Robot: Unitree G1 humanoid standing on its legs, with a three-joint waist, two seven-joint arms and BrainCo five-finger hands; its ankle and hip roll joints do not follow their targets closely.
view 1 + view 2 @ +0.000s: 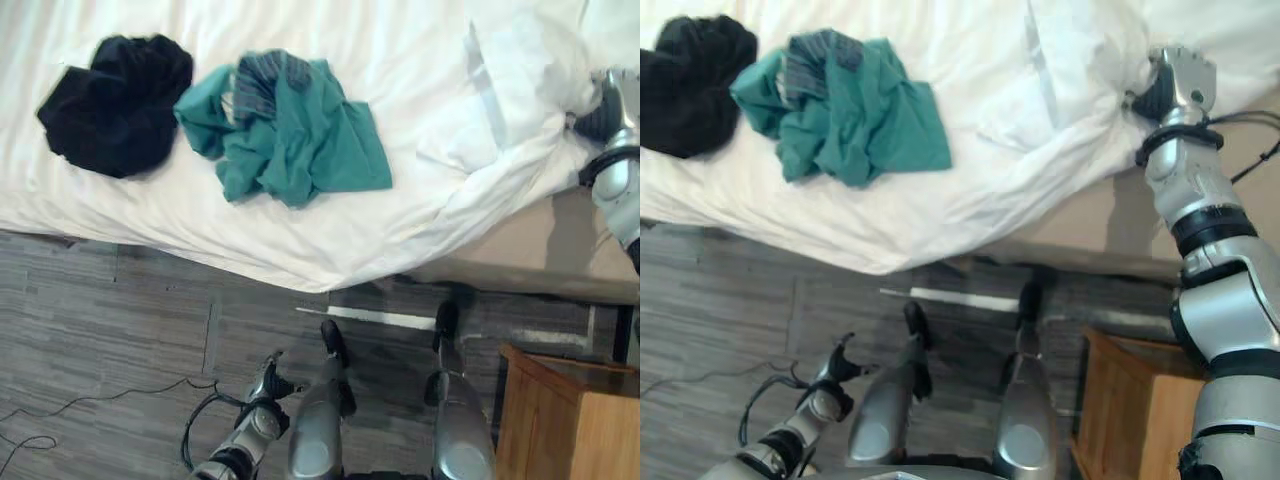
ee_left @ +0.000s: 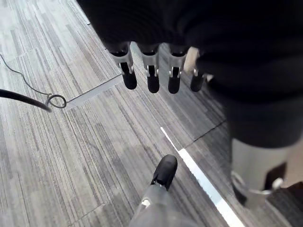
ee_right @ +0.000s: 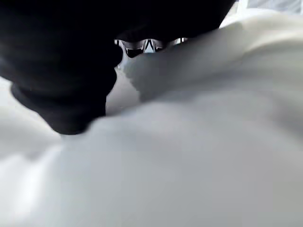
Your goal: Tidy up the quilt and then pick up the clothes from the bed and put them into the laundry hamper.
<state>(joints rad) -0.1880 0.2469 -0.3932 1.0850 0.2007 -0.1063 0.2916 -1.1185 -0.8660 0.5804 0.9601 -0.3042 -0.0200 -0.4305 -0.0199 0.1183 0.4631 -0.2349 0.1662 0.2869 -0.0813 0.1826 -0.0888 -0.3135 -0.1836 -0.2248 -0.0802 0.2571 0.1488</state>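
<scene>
Right hand (image 1: 1178, 82): at the bunched edge of the white quilt (image 1: 1060, 110) near the bed's corner, fingers buried in the folds; whether they are curled on the cloth or merely pressed in cannot be told, and the right wrist view offers only white fabric heaped close against the dark cover. Left hand (image 2: 156, 71): hanging low over the grey plank floor (image 1: 120, 330), fingers relaxed and straight, holding nothing, well apart from the bed. Clothes, two items, both on the quilt and well away from the right hand, toward the robot's left: a teal garment (image 1: 290, 135) crumpled with a striped piece folded into it, and beyond it a black garment (image 1: 115, 100) in a loose heap. Wooden nightstand (image 1: 565, 415): below the right hand, beside the bed. Risk, judged: a pull on the quilt may drag the sheet beneath both garments and tip them over the bed's near edge onto the floor; a shallow hold on the thick fold may slip, leaving the corner rumpled.
</scene>
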